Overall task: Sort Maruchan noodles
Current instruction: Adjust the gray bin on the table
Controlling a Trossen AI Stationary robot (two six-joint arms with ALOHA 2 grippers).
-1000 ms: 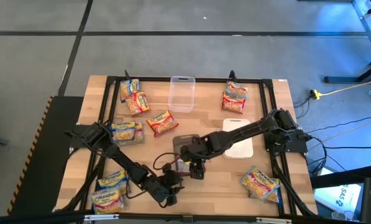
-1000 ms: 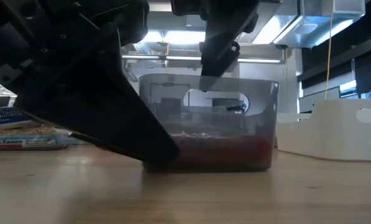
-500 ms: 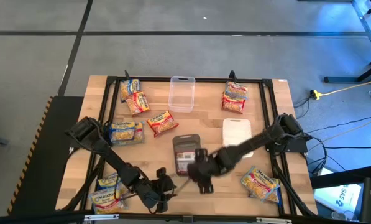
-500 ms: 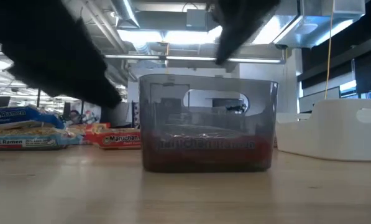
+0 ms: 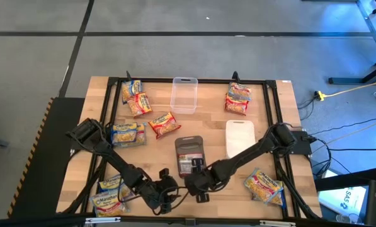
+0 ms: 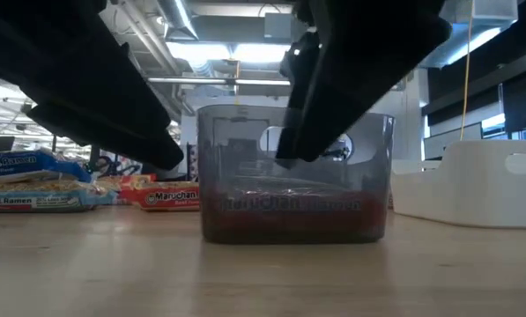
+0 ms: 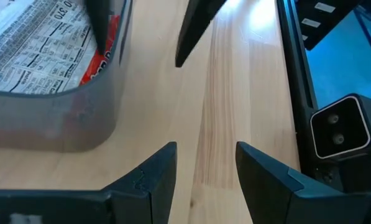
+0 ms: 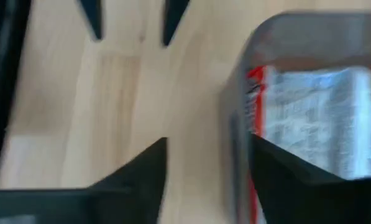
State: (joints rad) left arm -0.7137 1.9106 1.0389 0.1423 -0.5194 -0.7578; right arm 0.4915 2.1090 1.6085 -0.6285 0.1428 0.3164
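Note:
A grey container [image 5: 189,144] stands mid-table with a red-labelled Maruchan packet [image 5: 188,162] lying flat in it, also seen in the left wrist view [image 7: 36,50]. My right gripper [image 5: 199,188] hovers just off the container's near end, its fingers apart around nothing [image 8: 207,168]. My left gripper [image 5: 170,189] is open [image 7: 204,168] beside it, over bare wood near the table's front edge. Other noodle packets lie flat on the table at the far left [image 5: 135,98], centre left [image 5: 164,124], left [image 5: 128,133], near left [image 5: 112,194], far right [image 5: 238,98] and near right [image 5: 263,185].
A clear container [image 5: 183,94] stands at the far middle and a white container [image 5: 240,139] right of the grey one. A black frame [image 5: 277,113] runs round the table. Bare wood lies between the grey container and the front edge, where both grippers stand close together.
My right gripper has left its place over the grey container and gone down toward the table's near edge, ending just off the container's near end. My left gripper has risen off the table in front of the container. The red packet stays in the container.

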